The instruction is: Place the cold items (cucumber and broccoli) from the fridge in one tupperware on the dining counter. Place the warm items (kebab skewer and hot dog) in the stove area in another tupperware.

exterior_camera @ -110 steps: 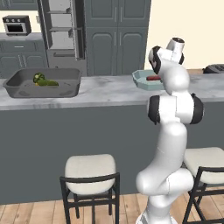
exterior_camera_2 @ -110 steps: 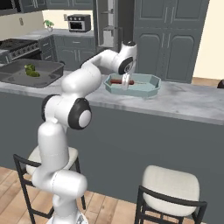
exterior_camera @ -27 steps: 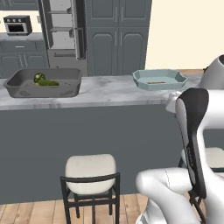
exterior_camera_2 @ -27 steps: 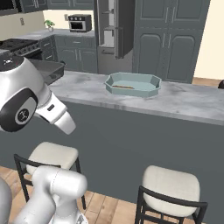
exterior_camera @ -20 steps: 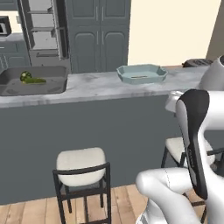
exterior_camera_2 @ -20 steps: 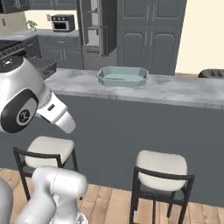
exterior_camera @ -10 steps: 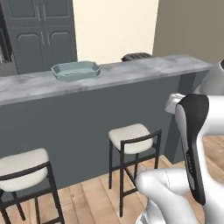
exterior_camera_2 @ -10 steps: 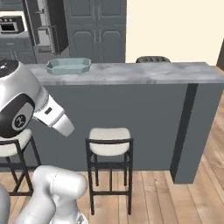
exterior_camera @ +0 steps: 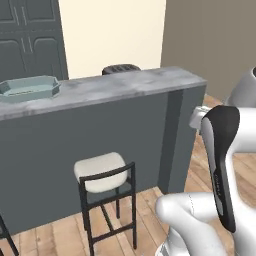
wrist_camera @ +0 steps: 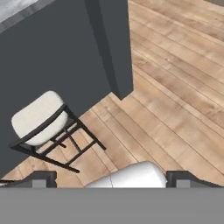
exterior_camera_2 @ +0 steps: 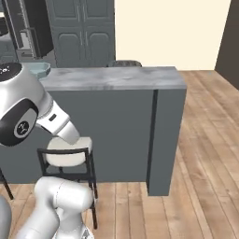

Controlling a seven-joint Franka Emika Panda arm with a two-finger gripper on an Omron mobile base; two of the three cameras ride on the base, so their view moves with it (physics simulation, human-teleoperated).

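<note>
Pale green tupperware [exterior_camera: 29,89] cut off by the left edge of the left base view, contents hidden behind its rim. Dark rounded object [exterior_camera: 120,68] beyond the dining counter [exterior_camera: 125,85] mostly hidden, unidentifiable. Gripper fingertips [wrist_camera: 41,178] barely visible.

You face a grey stone-topped table [exterior_camera: 125,85] with a dark grey front, its end panel [exterior_camera_2: 165,140] standing on pale wood plank floor [exterior_camera_2: 205,154]. A black-framed stool [exterior_camera: 102,175] with a cream seat stands against it at 11 o'clock. Behind, at 12 o'clock, a cream wall [exterior_camera: 112,35]; at 10 o'clock, dark grey panelled cabinets [exterior_camera: 30,45].
</note>
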